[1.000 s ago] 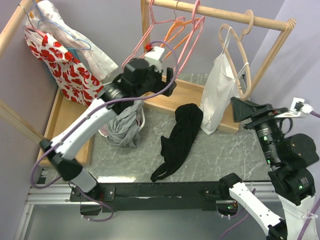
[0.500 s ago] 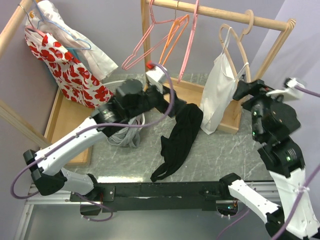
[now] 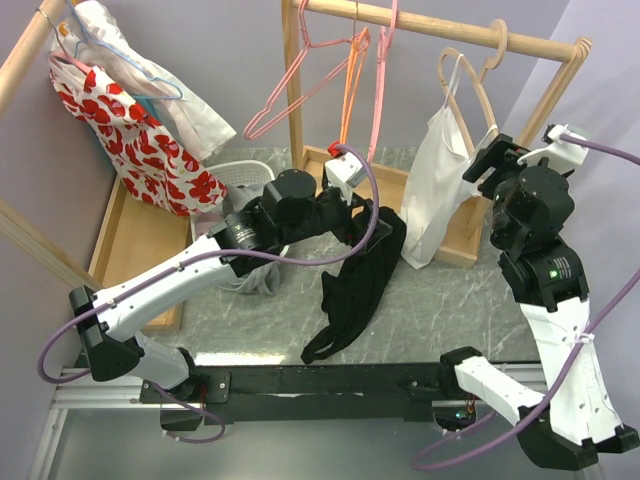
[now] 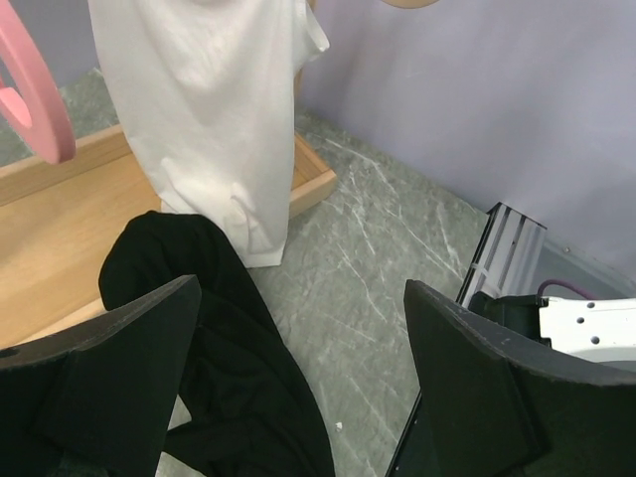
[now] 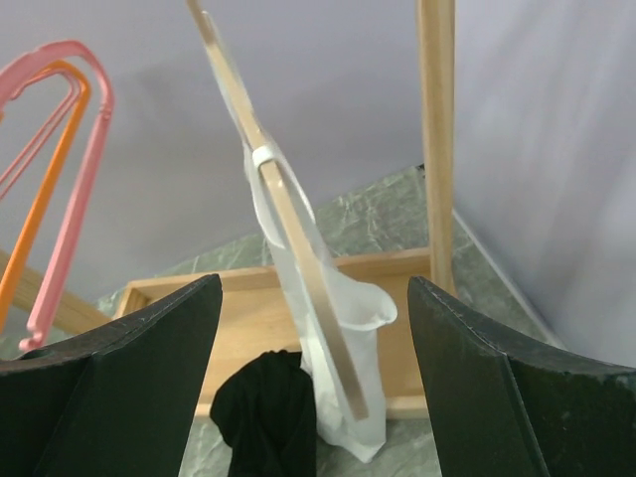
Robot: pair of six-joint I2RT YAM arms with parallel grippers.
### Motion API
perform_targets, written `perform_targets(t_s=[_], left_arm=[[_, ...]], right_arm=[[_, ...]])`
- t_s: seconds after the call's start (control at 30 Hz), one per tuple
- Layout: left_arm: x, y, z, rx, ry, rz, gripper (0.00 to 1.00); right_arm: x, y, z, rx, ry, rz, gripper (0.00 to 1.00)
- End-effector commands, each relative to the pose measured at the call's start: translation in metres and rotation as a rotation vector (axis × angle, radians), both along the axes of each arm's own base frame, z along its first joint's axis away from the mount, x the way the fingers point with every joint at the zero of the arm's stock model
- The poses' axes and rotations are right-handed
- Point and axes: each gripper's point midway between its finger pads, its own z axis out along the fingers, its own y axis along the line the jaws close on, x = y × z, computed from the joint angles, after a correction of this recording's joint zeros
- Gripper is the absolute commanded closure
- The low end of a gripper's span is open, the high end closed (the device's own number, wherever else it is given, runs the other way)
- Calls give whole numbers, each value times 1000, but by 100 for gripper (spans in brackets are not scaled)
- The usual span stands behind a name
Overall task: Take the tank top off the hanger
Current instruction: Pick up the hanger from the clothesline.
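While both hands stand wide and hold nothing, the white tank top [image 3: 432, 190] hangs on its wooden hanger [image 3: 478, 95] at the upper right of the top view.
I see my left hand [image 3: 362, 215] at mid-frame over the black garment [image 3: 355, 275], and my right hand [image 3: 490, 165] just beside the tank top at right; its wrist view shows the hanger edge-on in the gap between the fingers. The grey marbled surface [image 3: 440, 310] fills the lower middle, the black garment sprawled across it, with the wooden rack base [image 3: 395, 185] behind. Lilac walls [image 3: 220, 50] close in the top and sides. Pink hangers [image 3: 300, 80] and an orange hanger [image 3: 350, 75] hang from the rail [image 3: 440, 25] at top centre, a red-and-white floral garment [image 3: 120, 120] at upper left.
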Motion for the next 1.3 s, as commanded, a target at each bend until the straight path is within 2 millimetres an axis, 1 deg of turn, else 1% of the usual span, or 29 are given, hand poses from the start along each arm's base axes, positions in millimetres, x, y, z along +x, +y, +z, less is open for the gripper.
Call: perform_targets(t_s=[0.0,0.03,0.1,0.17,0.2,0.3,0.33,0.37,0.43,0.47,0.57,0.67,0.7,0.73,0.8,0.83,0.9,0.93,1.0,1.03,1.27], left_arm=[[-1,-5,20,-40,-52,-21,11],[-1,-7,19,-41,-48,-22,11],[-2,-8,17,-39,-42,-31,11],[-3,-11,14,-34,-35,-38,11],[-2,-12,12,-32,-32,-36,11],[0,-13,9,-24,-31,-32,11],[0,-14,6,-14,-28,-36,11],[1,-14,6,-10,-27,-35,11],[2,-13,3,-2,-27,-28,11],[1,-14,2,-1,-26,-29,11],[3,-13,0,1,-26,-24,11],[3,-14,-1,3,-24,-26,11],[2,-15,0,2,-24,-29,11],[3,-15,0,2,-24,-28,11],[4,-15,-1,5,-23,-26,11],[4,-15,-1,6,-22,-26,11],[3,-15,-1,5,-23,-26,11],[3,-15,-1,5,-23,-25,11],[3,-15,-1,6,-21,-24,11],[3,-13,-1,4,-22,-21,11],[6,-11,-3,12,-23,0,12]], right_arm=[[8,-4,23,-18,-38,17,17],[17,-1,19,-25,-20,34,17],[23,5,19,-36,-5,72,17],[33,5,16,-39,13,87,17],[37,12,16,-39,14,132,17],[51,14,9,-36,53,153,19],[53,15,8,-37,62,164,21],[54,12,5,-36,74,157,25],[55,12,4,-33,74,161,29],[55,10,5,-29,68,155,39],[53,11,3,-24,66,167,57],[51,11,3,-25,74,171,60],[51,12,3,-24,77,174,63],[52,12,2,-24,77,177,70],[53,16,1,-21,78,197,73],[54,17,0,-20,82,203,79],[55,20,0,-17,81,215,82],[55,20,0,-15,81,218,88],[55,23,3,-7,64,233,95],[56,24,5,-5,56,236,100],[53,26,22,-5,10,250,100]])
